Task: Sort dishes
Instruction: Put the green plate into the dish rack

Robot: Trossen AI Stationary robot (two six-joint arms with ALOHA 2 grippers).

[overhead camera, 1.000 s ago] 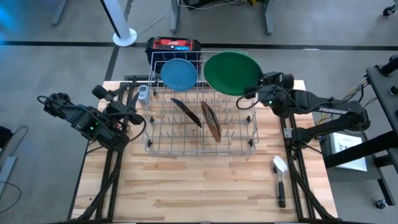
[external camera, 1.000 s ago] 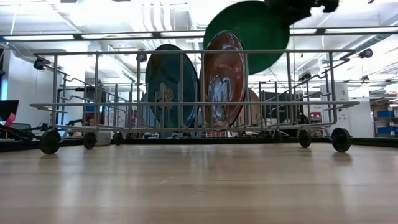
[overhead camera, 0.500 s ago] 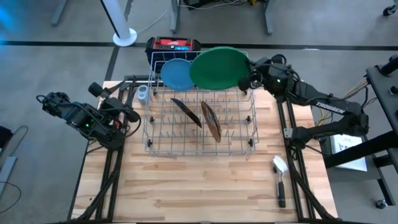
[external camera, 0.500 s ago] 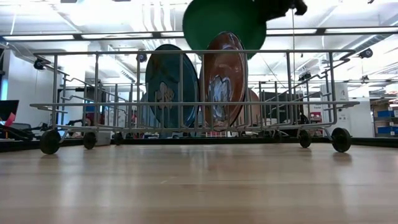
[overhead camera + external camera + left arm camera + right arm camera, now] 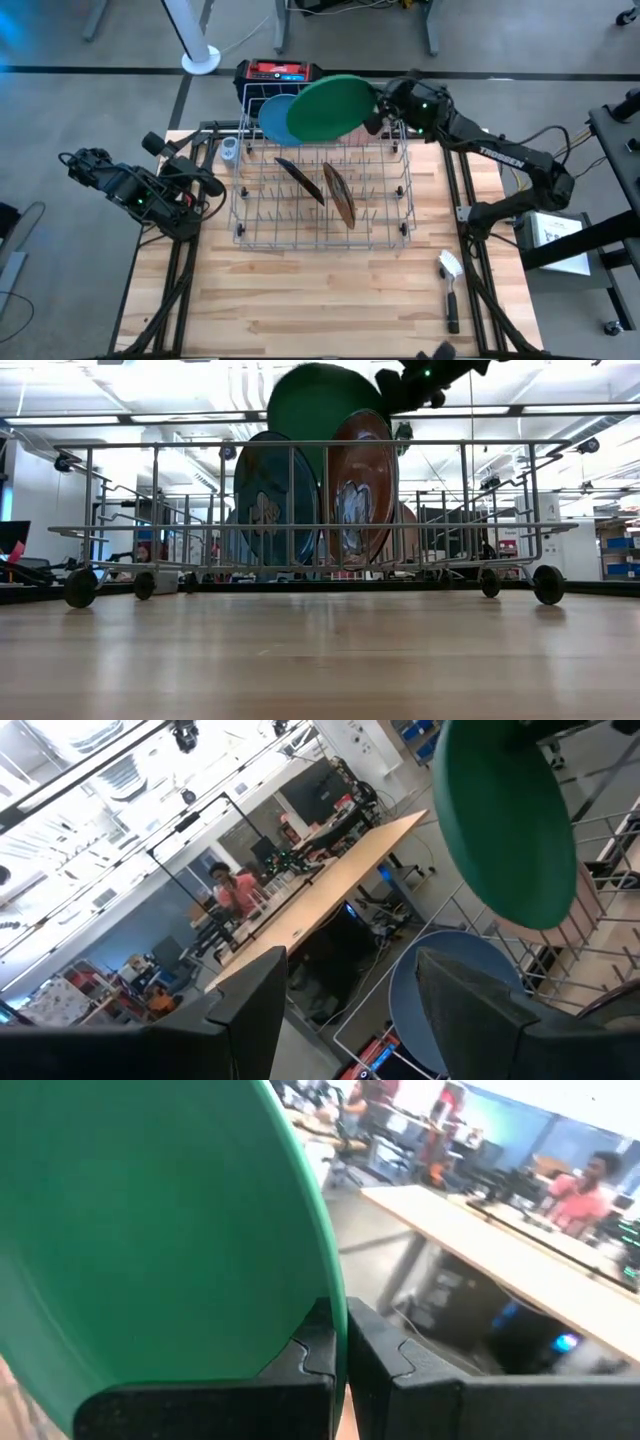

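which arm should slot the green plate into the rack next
The right. Its gripper is already shut on the green plate, holding it above the rack's far end beside the blue plate. The left gripper waits open, off the rack's left side.

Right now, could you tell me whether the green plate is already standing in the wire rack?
No, the right gripper holds the green plate by its rim above the rack's far end.
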